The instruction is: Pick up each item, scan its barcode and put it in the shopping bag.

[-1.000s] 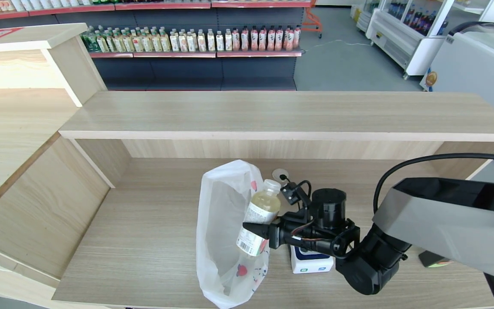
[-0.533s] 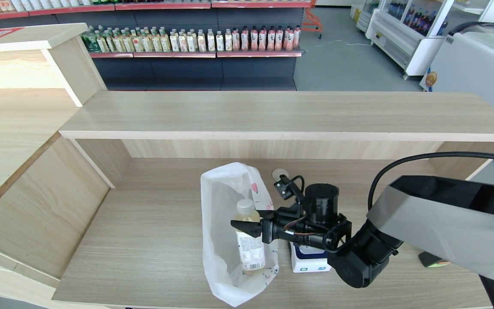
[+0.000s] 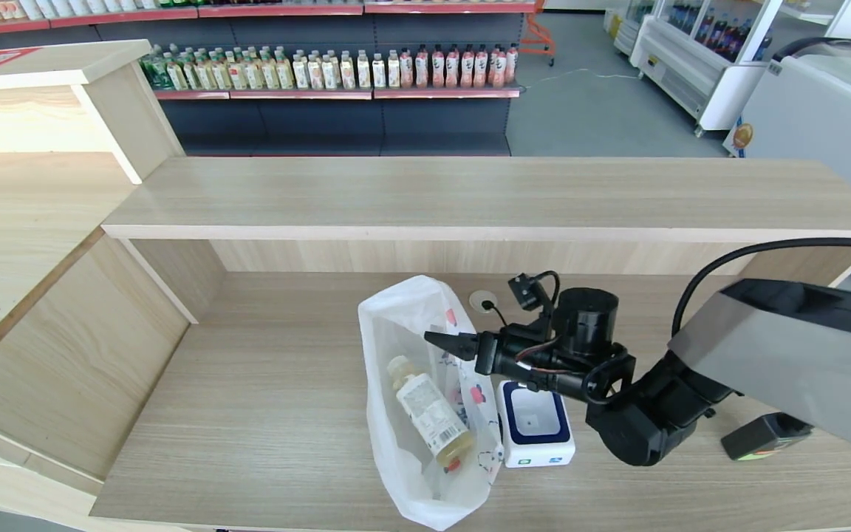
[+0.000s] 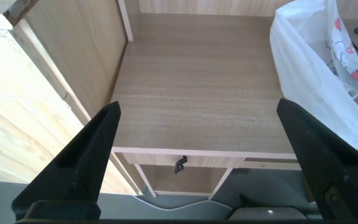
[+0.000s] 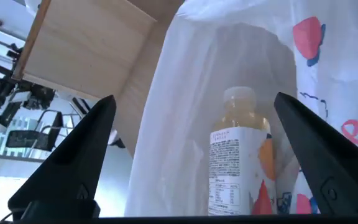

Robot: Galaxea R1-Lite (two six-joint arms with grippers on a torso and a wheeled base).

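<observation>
Well, the clear plastic bottle of pale yellow drink with a white cap and white label [image 3: 429,414] lies inside the thin white plastic shopping bag with red prints [image 3: 396,325], leaning against its soft wall. We judge that this item is done with. Its long axis runs on a slant: the cap points away from us and to our left, the base toward the near edge and to our right. We take it to be full, so fairly heavy for its size, stiff in the body and smooth. The labelled middle, gripped across the width, looks the safest hold. The bag is limp and will sag or shift at a nudge.

Our right end effector [image 3: 446,342] hangs just above the bag's mouth, its fingers spread apart and holding nothing. Just beside the bag on our right stands the white box scanner with a blue-rimmed window [image 3: 535,425], on the pale wooden tabletop [image 3: 263,399]. Our left end effector [image 4: 199,109] is spread wide and empty, off the tabletop's near edge, well to the left of the bag
</observation>
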